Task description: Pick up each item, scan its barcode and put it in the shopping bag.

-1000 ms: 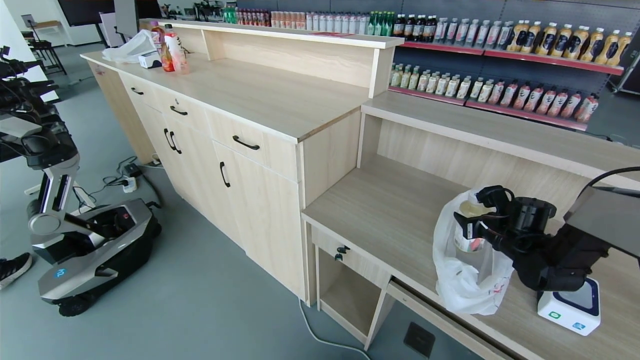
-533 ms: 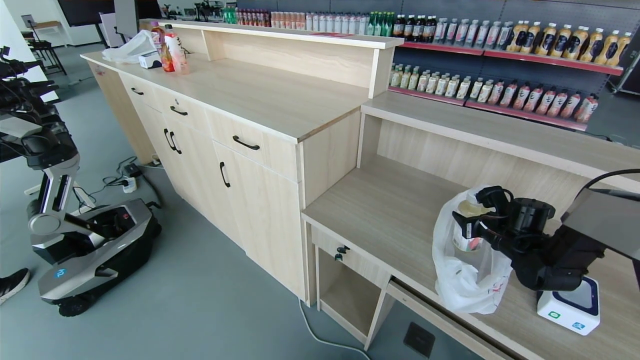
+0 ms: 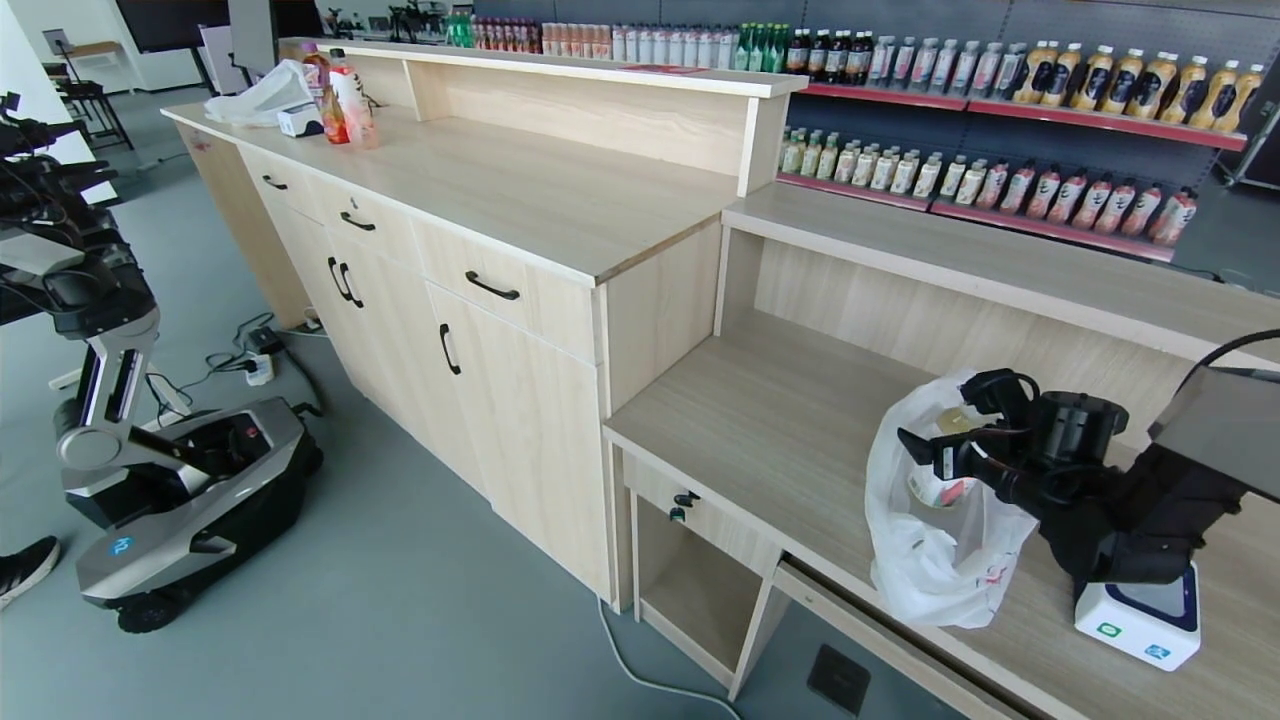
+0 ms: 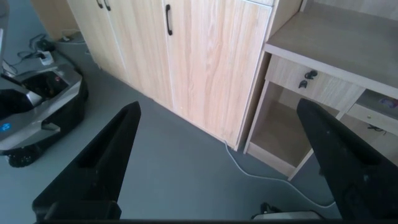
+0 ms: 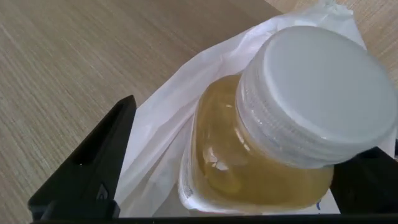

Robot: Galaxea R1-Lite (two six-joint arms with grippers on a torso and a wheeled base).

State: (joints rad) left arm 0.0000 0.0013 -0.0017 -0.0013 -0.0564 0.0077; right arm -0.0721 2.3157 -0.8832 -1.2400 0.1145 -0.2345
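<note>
- The counter (image 3: 780, 420) carries the shopping bag (image 3: 920, 570), which stands upright on its lower level with its mouth open.
- Your right pincer (image 3: 950, 425) sits in the mouth of the shopping bag. Over the last second its jaws have spread a little and the wrist has tipped slightly, without leaving the bag. The jaws now stand wide apart on either side of the bottle (image 5: 261, 162). The finger (image 5: 87, 168) you can see in the right wrist view is clear of the glass, with bag plastic between them.
- Your left pincer (image 4: 217, 104) is well apart from the shopping bag, over the floor (image 4: 174, 162) in front of the cupboards. Its jaws are spread wide and hold nothing.
- The scanner (image 3: 1140, 620) sits just beside the shopping bag, on your right of it.
- The bottle, white-capped and filled with amber liquid, stands inside the shopping bag, cap up and slightly tilted. Judging from the spread jaws, you have let it go, so this item looks bagged. What remains is to lift the right pincer straight out without snagging the plastic.
</note>
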